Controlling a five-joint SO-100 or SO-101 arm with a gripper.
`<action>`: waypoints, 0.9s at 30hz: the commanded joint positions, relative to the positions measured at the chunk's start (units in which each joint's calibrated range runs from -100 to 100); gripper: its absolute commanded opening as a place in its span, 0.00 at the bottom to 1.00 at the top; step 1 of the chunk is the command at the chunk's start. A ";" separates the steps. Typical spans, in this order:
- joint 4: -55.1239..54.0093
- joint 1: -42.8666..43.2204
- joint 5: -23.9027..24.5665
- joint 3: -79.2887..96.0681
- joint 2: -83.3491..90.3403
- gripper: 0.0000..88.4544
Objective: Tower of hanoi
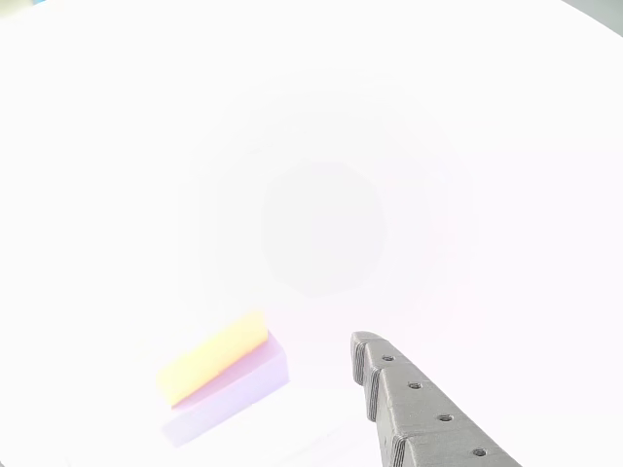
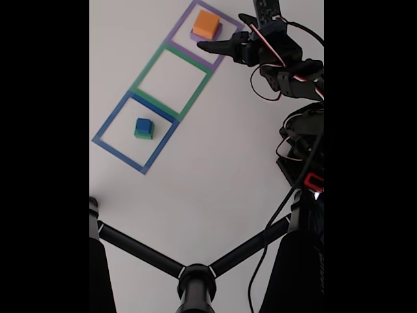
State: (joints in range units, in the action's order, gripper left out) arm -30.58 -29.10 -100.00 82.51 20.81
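An orange block (image 2: 206, 23) sits on a purple block (image 2: 217, 31) inside the purple taped square (image 2: 180, 31) at the top of the fixed view. A blue block (image 2: 144, 124) sits on a green block (image 2: 143, 135) in the blue taped square (image 2: 117, 147) at lower left. The green square (image 2: 195, 91) between them holds nothing. My gripper (image 2: 220, 32) hovers just right of the orange block, jaws apart and holding nothing. The washed-out other view shows one grey finger (image 1: 409, 399) to the right of the orange block (image 1: 214, 358) on its purple block (image 1: 234, 394).
The white table (image 2: 215, 169) carries the three squares in a diagonal row. A black stand with forked legs (image 2: 195, 277) rises at the bottom of the fixed view. The arm's base and cables (image 2: 303, 137) fill the right side.
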 commanded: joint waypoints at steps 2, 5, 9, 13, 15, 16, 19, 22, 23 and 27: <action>-6.59 1.59 0.00 -2.23 -4.86 0.58; -8.61 2.07 0.00 -3.69 -7.69 0.58; -9.10 2.45 0.00 -5.78 -9.79 0.58; -9.10 2.35 0.00 -7.78 -11.08 0.58; -9.02 2.55 0.00 -8.78 -11.89 0.58; -9.02 2.74 0.00 -9.42 -12.37 0.58; -9.10 2.93 0.00 -10.78 -13.66 0.58; -9.10 2.93 0.00 -12.05 -14.96 0.58; -9.10 2.93 0.00 -12.32 -15.36 0.58; -9.67 2.64 0.00 -12.87 -17.06 0.58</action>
State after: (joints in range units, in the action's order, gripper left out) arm -38.12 -26.73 -100.00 72.06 4.01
